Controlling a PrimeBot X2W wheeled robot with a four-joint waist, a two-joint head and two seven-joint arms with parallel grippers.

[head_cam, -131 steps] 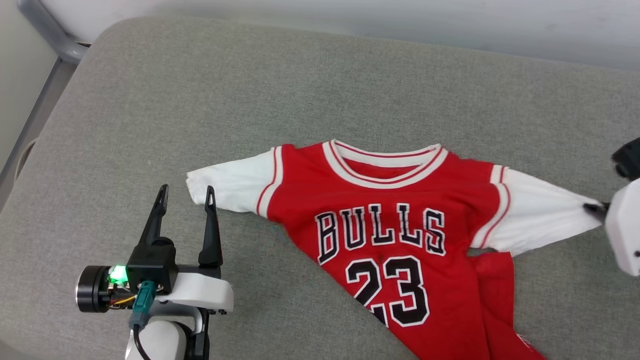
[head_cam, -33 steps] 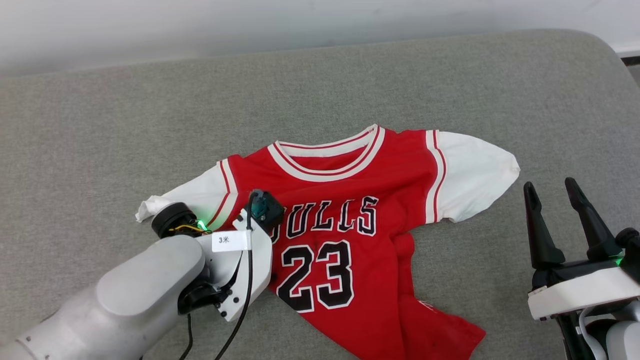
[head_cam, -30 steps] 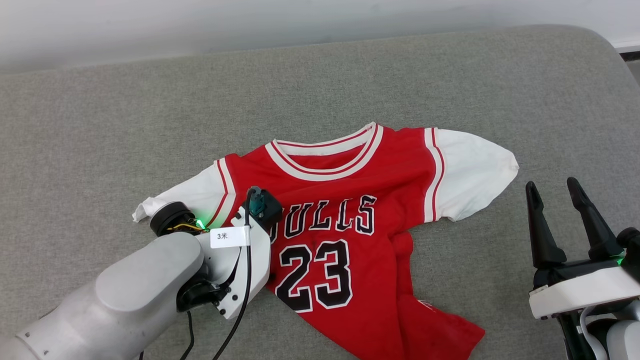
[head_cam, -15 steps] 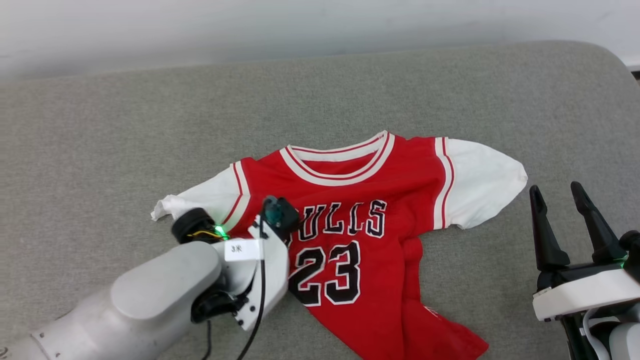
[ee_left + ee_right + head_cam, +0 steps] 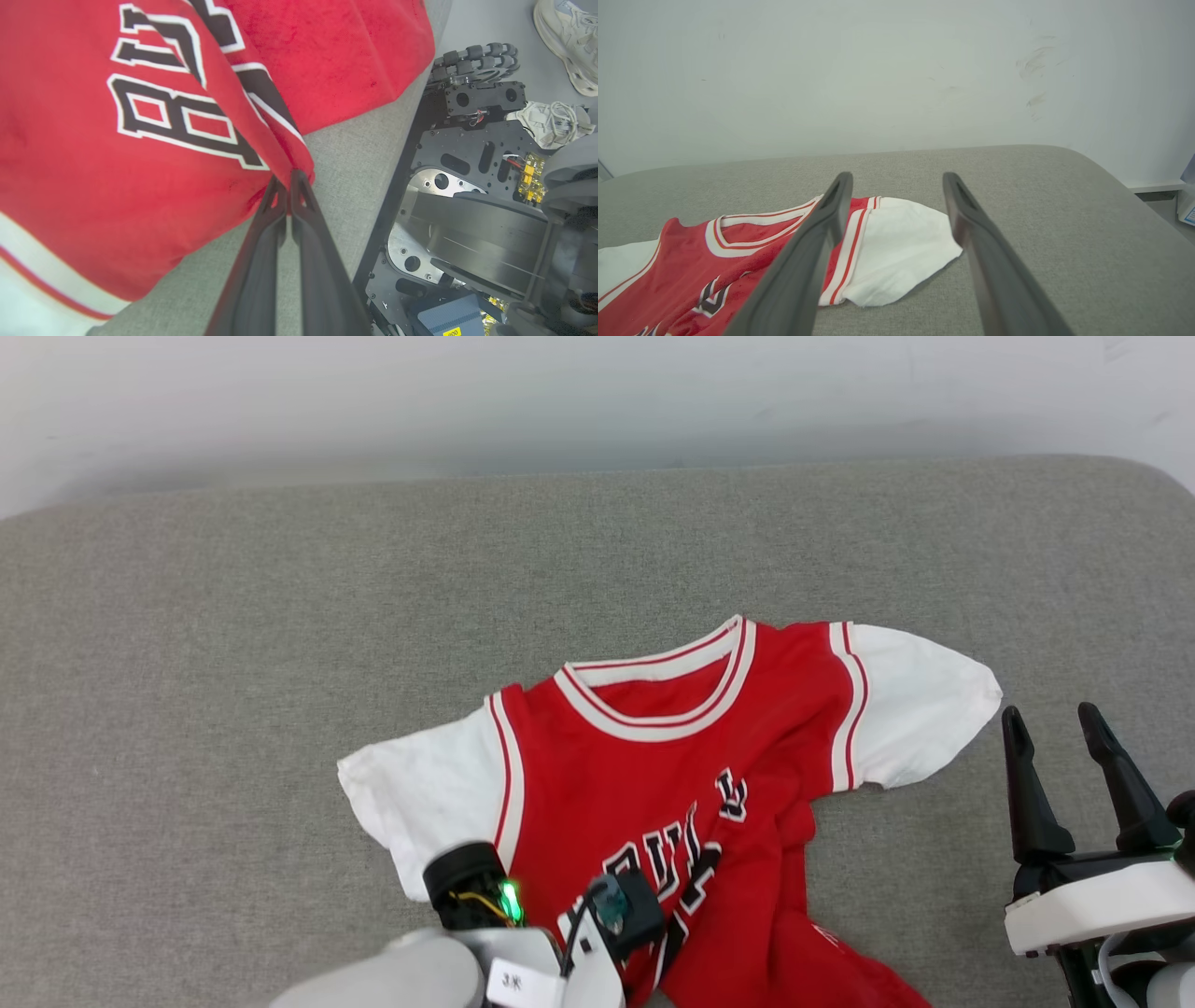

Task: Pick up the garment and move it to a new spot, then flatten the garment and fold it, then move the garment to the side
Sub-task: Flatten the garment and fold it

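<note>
The garment (image 5: 653,775), a red jersey with white sleeves and black lettering, lies on the grey cushion with its collar toward the far side. Its lower front is bunched into a fold, so the letters are crumpled. In the left wrist view my left gripper (image 5: 289,179) is shut on a pinched red edge of the garment (image 5: 117,140) beside the letters. Its wrist (image 5: 560,924) shows at the bottom of the head view, over the jersey's lower left. My right gripper (image 5: 1055,737) stands open just right of the white right sleeve (image 5: 920,705), holding nothing; its fingers (image 5: 817,242) frame that sleeve (image 5: 901,247).
The grey cushion (image 5: 280,616) stretches wide to the left and behind the jersey, ending at a pale wall (image 5: 560,401). Its near edge (image 5: 373,154) drops to my dark wheeled base (image 5: 467,163). A person's pale shoes (image 5: 565,42) stand on the floor beyond it.
My left gripper has drawn back toward me with the jersey's edge in it, bunching the lettered front into a fold. The left sleeve has spread out. The camera has tilted, so the scene sits lower.
</note>
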